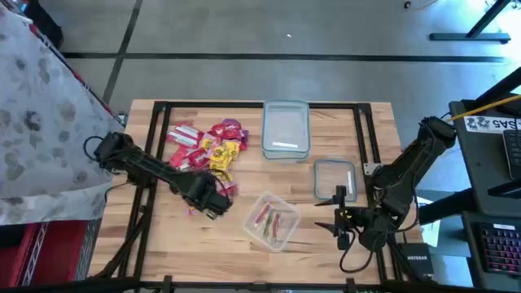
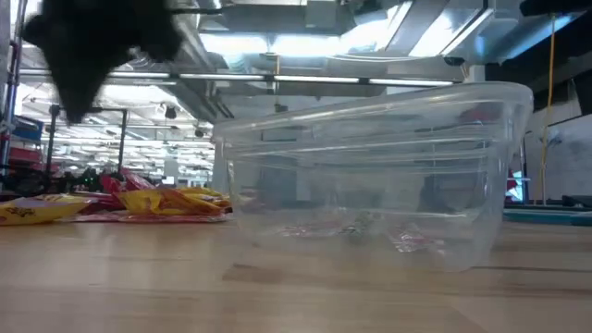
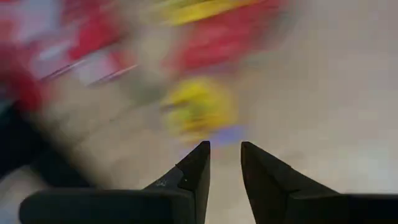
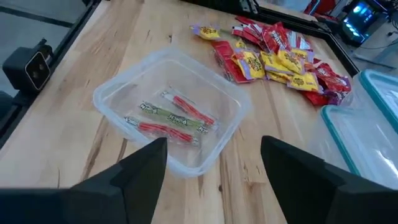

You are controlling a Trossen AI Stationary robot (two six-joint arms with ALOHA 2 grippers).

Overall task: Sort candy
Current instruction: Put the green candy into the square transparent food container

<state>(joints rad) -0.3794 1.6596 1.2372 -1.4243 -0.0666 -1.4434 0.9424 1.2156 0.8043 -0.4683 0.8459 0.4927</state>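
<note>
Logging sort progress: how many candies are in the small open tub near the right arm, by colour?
In the clear tub, as the right wrist view shows:
red candies: 2
green candy: 1
Total: 3

A robotics lab or workshop is indicated by the bare grey concrete floor [image 1: 244, 24], a pale wooden worktable [image 1: 317, 252] and exposed ceiling strip lights [image 2: 277, 42].

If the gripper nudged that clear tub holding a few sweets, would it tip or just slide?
The clear tub looks low and wide, so it would probably slide, not tip. It holds only three sweets, so it is likely light and moves easily.
</note>
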